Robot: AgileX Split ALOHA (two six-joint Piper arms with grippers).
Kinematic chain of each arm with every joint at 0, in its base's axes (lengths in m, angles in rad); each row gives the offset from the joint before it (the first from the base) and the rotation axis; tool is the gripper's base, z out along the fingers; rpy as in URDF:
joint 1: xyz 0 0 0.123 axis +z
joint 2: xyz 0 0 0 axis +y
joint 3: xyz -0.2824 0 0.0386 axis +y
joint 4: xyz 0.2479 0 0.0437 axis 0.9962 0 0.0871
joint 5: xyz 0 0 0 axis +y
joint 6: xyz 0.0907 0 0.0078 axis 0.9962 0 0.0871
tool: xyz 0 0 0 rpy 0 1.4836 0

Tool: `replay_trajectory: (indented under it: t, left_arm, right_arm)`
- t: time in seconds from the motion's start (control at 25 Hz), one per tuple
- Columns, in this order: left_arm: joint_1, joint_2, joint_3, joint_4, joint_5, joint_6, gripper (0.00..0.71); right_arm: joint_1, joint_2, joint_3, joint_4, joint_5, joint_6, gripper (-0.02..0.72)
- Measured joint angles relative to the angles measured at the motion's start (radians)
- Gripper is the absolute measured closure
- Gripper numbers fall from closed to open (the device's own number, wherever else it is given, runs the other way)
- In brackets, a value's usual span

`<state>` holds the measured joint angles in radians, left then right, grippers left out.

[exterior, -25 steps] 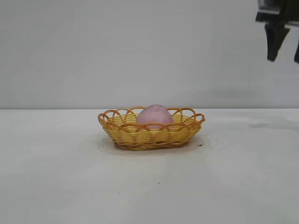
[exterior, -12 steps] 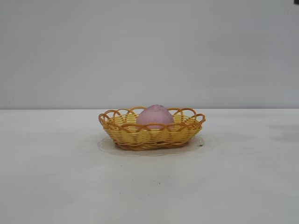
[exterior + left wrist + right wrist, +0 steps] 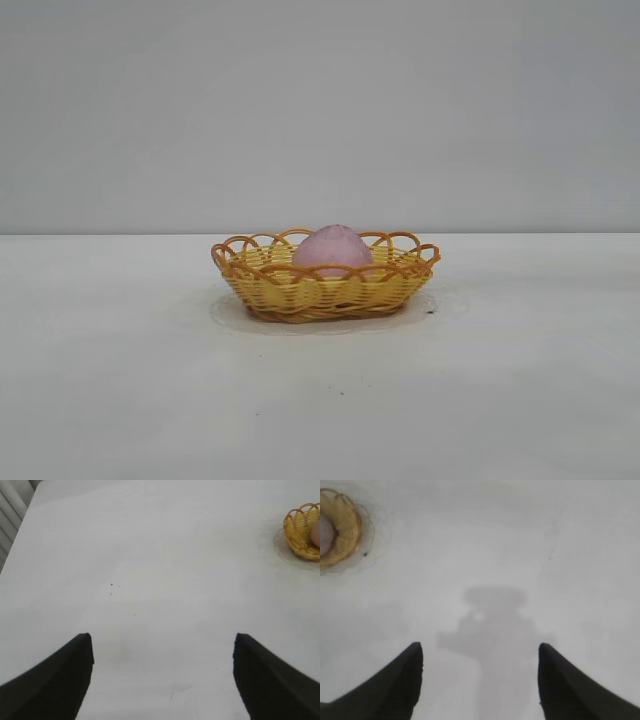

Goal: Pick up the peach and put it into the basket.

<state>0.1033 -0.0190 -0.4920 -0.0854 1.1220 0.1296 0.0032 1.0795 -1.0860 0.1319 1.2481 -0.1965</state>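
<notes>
Exterior view shows me the peach point(image 3: 332, 248) already sitting in the basket point(image 3: 325, 290). My right gripper point(image 3: 480, 680) and left gripper point(image 3: 162, 677) both hang spread and empty, well apart from it; nothing left to reach.

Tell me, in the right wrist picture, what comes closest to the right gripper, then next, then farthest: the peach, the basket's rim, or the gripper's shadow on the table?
1. The shadow, on the table just ahead of the open right gripper.
2. The basket, its near rim, far off toward one corner.
3. The peach, inside the basket, just beyond that rim.
</notes>
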Motion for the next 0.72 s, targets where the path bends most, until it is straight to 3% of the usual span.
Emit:
replay_trajectory:
  t: [0.36,0.56,0.72]
  left_arm:
    - [0.000,0.000,0.000,0.000,0.000,0.000,0.165]
    - [0.000,0.000,0.000,0.000,0.000,0.000,0.165]
    - [0.000,0.000,0.000,0.000,0.000,0.000,0.165]
  right_arm:
    - [0.000,-0.483,0.357,0.010,0.011,0.002,0.276]
    - [0.000,-0.703,0.486,0.040,0.016,0.024,0.276]
    - [0.000,-0.796,0.535,0.026,0.017,0.054,0.276]
